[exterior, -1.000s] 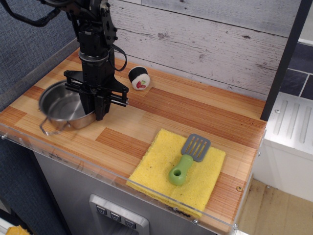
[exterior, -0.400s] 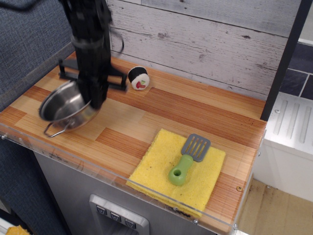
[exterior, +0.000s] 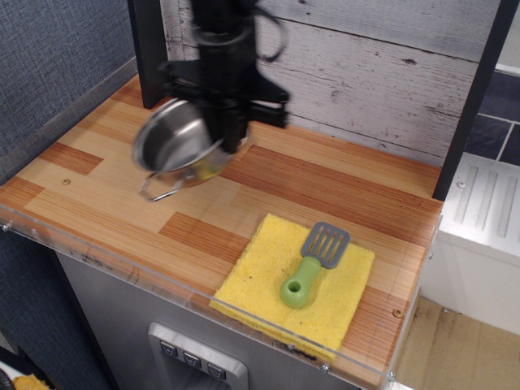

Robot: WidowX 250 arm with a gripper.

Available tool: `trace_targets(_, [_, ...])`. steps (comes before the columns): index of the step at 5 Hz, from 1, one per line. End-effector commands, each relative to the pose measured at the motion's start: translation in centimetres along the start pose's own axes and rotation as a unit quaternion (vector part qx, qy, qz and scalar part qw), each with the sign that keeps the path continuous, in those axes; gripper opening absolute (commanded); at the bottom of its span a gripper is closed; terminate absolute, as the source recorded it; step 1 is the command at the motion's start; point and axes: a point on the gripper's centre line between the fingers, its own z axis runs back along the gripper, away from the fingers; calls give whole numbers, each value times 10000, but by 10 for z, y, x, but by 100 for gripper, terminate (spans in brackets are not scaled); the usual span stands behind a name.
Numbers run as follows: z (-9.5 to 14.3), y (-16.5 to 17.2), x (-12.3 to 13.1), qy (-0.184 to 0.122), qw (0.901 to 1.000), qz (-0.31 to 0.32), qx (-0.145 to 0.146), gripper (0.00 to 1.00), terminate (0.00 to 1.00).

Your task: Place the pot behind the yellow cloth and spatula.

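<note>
Pot (exterior: pixel 175 140) hangs tilted off the counter (exterior: pixel 97 183), its rim clenched in my claw (exterior: pixel 221 145), lifted to clear the way toward the cloth (exterior: pixel 296 280) and spatula (exterior: pixel 315 262).

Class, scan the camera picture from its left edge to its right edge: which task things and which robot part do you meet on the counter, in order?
Pot → gripper, closed on the pot's right rim → spatula, lying on the yellow cloth.
</note>
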Motion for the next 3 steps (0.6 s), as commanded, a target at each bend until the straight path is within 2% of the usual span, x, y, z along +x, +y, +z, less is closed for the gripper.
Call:
trace_targets(1, [-21, -107, 43, -65, 9813, -1673, -948, 0, 0])
trace_targets(2, [-34, -133, 53, 81, 9724, -2049, -1115, 0, 0])
trace_targets(3, [-43, -131, 53, 217, 9731, -2032, -1060, 0, 0])
